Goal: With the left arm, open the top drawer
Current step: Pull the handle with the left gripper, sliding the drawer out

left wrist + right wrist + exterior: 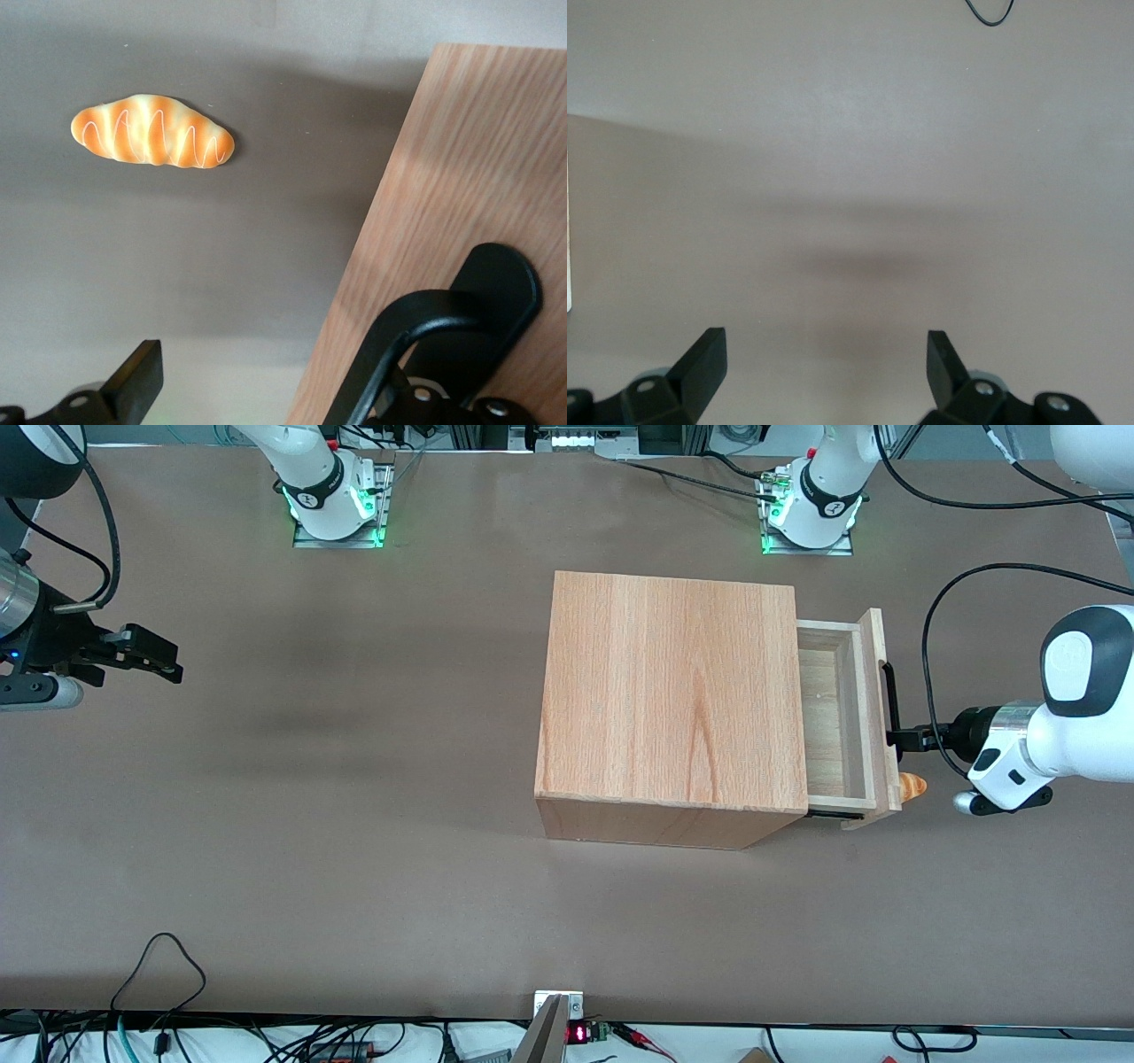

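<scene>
- Broadly, a matte brown table (354,824) fills the front view; its edge nearest the front camera is lined with tangled black cables (159,992) and a small board with a red display (578,1033).
- Two arm bases with green lights (337,509) are bolted along the table edge farthest from the front camera.
- Cabinet (669,700): a light-wood box, standing toward the working arm's end of the table, its front facing that arm.
- Left arm (1076,717): white and glossy, reaching level toward the cabinet front, with a black cable looping above it.
- Top drawer (837,717): pulled partly out of the cabinet, its pale plank floor exposed, its thick front panel (461,221) carrying a long black handle (891,700).
- Gripper (904,740): at the handle; the wrist view shows one finger (137,376) apart from the panel and the other finger against the handle's mount, so the fingers stand spread, with the handle by one of them.
- Toy bread roll (152,131): orange with white stripes, lying on the table just in front of the drawer panel.
</scene>
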{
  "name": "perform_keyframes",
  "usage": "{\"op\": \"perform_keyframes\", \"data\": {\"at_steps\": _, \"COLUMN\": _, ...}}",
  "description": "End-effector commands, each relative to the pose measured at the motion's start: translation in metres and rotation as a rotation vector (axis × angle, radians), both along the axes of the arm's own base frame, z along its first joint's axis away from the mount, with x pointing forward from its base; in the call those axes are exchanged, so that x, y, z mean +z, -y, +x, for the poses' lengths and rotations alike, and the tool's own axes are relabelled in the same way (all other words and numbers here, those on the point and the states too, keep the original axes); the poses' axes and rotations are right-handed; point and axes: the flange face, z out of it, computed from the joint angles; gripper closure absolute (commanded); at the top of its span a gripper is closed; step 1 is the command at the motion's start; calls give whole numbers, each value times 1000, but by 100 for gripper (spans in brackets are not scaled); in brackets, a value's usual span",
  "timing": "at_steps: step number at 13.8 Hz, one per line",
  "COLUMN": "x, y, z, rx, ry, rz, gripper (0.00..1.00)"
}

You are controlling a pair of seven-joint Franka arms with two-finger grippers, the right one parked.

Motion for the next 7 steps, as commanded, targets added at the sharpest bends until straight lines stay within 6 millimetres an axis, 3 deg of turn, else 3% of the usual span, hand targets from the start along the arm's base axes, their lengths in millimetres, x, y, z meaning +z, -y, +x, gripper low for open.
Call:
{"op": "perform_keyframes", "data": {"at_steps": 1, "x": 9, "y": -12, "z": 11, "rx": -1, "ry": 25, "rz": 47, "gripper": 0}}
{"op": "perform_keyframes", "data": {"at_steps": 7, "x": 13, "y": -33, "z": 13, "rx": -34, "ry": 46, "rz": 64, "gripper": 0}}
